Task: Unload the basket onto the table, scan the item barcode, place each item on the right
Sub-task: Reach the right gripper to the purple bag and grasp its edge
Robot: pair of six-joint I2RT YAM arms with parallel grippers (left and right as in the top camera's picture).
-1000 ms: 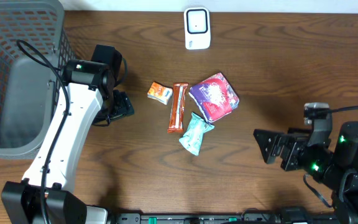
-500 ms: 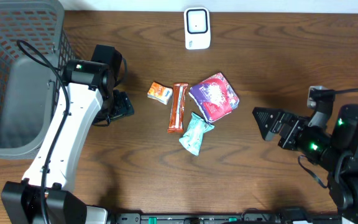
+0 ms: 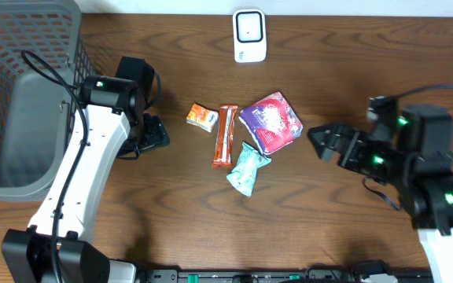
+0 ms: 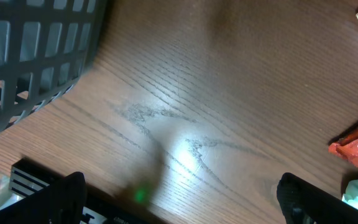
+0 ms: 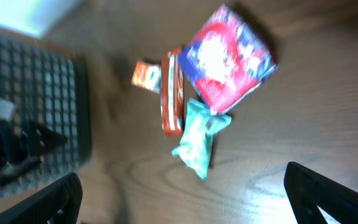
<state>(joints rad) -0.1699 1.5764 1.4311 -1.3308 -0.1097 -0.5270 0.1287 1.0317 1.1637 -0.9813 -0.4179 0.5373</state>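
Items: four packets lie in a cluster at the centre of the overhead frame. They are a small orange packet (image 3: 202, 118), a reddish-brown bar (image 3: 225, 136), a purple pouch (image 3: 270, 122) and a teal packet (image 3: 248, 168).
Contact: the bar lies just beside the orange packet, and the teal packet's upper end touches the pouch's lower edge.
Scanner: a white scanner (image 3: 249, 35) sits at top centre, well apart from the packets.
Basket: a grey mesh basket (image 3: 22, 94) fills the upper left.
Left gripper (image 3: 154, 134): it sits left of centre, over bare wood between the basket and the packets. Its jaws are wide apart with nothing in them (its wrist view shows only tabletop between the fingers (image 4: 61, 193)).
Right gripper (image 3: 325, 141): it sits right of centre, pointing left at the pouch, still well above it and not touching. Its jaws are spread and empty.
Right wrist view: all four packets sit in the upper middle, slightly blurred.
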